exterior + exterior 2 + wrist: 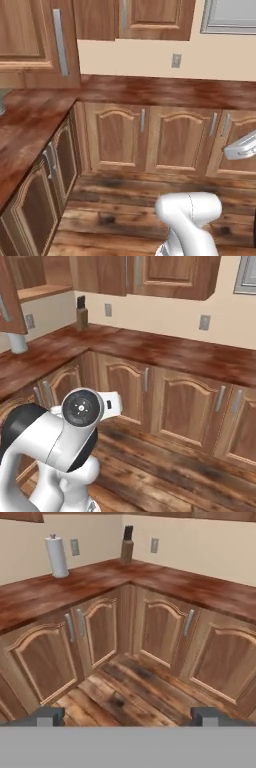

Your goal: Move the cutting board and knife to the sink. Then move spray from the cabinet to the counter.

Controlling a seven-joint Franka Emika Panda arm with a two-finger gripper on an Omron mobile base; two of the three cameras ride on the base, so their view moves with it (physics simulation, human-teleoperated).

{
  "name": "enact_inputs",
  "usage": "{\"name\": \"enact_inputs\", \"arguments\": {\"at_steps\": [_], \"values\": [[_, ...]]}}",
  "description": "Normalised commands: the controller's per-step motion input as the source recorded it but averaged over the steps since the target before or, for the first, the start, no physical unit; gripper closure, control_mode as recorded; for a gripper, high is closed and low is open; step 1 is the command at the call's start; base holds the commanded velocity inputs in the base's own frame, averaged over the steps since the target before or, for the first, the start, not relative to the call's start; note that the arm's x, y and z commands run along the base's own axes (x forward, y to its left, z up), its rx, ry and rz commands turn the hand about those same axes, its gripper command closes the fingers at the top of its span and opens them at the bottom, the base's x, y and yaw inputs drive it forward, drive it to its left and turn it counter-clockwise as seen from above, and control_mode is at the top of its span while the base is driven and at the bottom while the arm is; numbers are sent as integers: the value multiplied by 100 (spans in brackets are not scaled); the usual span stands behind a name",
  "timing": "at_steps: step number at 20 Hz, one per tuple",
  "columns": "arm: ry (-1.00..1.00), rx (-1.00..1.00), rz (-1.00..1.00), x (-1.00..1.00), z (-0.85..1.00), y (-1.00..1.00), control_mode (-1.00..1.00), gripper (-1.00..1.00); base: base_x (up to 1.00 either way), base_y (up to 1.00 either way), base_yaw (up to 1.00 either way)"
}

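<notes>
The reddish-brown counter [150,92] [165,353] [100,579] runs around an inside corner above wooden base cabinets. My gripper [127,716] hangs over the plank floor facing that corner. It is open, its two dark fingertips [47,714] wide apart with nothing between them. At the upper left of the right base view an upper cabinet [42,291] stands with its door swung open and a bare shelf showing. The cutting board, knife, sink and spray are out of view.
A wooden knife block [127,547] [81,313] stands at the back of the corner. A white paper towel roll [56,557] [17,343] is on the left run of counter. Closed base cabinet doors [160,632] line both sides, with wood floor [130,692] between.
</notes>
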Motion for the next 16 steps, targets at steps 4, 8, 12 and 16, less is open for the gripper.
{"name": "enact_inputs", "arguments": {"at_steps": [4,8,12,16], "values": [[0,0,0,0,0,0,100,-100,100,0,32],[0,0,0,0,0,0,100,-100,98,0,45],[0,0,0,0,0,0,100,-100,99,0,55],[0,0,0,0,0,0,100,-100,100,0,62]]}}
